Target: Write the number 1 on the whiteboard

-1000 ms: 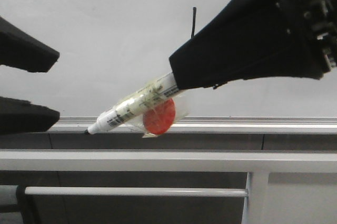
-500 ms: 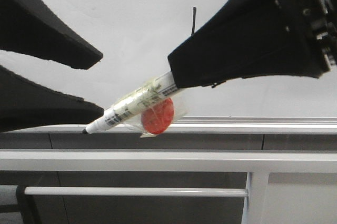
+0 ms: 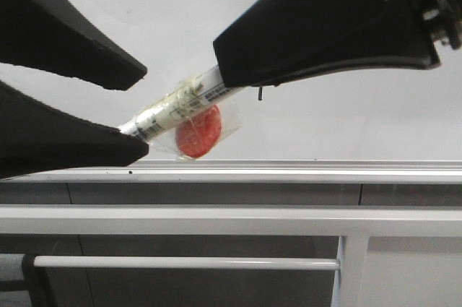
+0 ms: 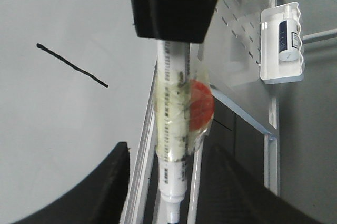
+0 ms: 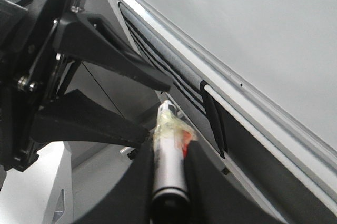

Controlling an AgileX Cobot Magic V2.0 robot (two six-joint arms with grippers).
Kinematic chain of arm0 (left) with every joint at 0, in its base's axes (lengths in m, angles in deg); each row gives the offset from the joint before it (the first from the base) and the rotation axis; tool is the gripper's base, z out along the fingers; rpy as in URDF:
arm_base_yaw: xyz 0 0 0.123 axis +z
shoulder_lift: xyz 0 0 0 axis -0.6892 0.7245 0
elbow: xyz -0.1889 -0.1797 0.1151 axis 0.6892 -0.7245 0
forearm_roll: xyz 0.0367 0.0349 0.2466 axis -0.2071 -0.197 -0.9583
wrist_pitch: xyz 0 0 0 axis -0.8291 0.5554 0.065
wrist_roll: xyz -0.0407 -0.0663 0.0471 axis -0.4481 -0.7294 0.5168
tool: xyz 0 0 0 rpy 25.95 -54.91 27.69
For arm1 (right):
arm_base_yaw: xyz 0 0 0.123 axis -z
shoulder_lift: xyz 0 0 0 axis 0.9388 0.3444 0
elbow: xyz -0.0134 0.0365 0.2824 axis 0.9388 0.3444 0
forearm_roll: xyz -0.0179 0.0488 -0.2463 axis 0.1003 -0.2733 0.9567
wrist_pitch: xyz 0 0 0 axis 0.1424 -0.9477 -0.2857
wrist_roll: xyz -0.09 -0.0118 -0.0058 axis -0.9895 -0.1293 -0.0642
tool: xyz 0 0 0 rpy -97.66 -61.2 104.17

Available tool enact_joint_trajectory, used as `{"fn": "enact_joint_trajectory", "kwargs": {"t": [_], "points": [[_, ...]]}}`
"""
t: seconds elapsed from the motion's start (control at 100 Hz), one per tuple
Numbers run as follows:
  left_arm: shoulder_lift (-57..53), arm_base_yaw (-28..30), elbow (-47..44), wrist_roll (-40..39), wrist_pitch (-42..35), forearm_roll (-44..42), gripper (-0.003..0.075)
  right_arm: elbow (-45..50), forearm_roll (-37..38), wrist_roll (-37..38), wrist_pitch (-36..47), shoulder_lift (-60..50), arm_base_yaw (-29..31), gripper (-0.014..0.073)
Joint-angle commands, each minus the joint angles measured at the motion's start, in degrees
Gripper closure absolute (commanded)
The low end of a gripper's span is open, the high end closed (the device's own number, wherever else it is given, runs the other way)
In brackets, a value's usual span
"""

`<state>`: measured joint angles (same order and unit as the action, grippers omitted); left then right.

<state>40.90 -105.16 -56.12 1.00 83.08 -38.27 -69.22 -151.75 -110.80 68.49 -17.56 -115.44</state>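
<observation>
Meanwhile the right gripper point(image 3: 216, 76), clamped on the marker point(image 3: 173, 110), lifted it off the whiteboard point(image 3: 346, 126) rail toward the gaping left gripper point(image 3: 141, 108); the number 1 point(image 4: 72, 66) looked finished, suggesting a handover.

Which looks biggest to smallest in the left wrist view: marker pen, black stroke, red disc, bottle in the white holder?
1. marker pen
2. number 1 stroke
3. bottle, though it sits farther from the camera, so its rank is unsure
4. red disc, partly hidden behind the pen
</observation>
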Motion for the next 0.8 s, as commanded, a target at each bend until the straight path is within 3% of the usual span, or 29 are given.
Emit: {"fn": "enact_joint_trajectory", "kwargs": {"t": [0.0, 0.57, 0.79], "points": [[-0.2, -0.5, 2.1, -0.2, -2.5, -0.3, 0.0417, -2.1, -1.1, -0.1, -0.1, -0.4, 0.2, 0.0636], [2.0, -0.5, 3.3, -0.2, -1.6, -0.7, 0.0419, -2.1, -1.1, -0.1, -0.4, -0.4, 0.2, 0.0636], [2.0, -0.5, 3.3, -0.2, -0.7, -0.7, 0.0475, -2.1, -1.1, -0.1, -0.4, -0.4, 0.2, 0.0636]]}}
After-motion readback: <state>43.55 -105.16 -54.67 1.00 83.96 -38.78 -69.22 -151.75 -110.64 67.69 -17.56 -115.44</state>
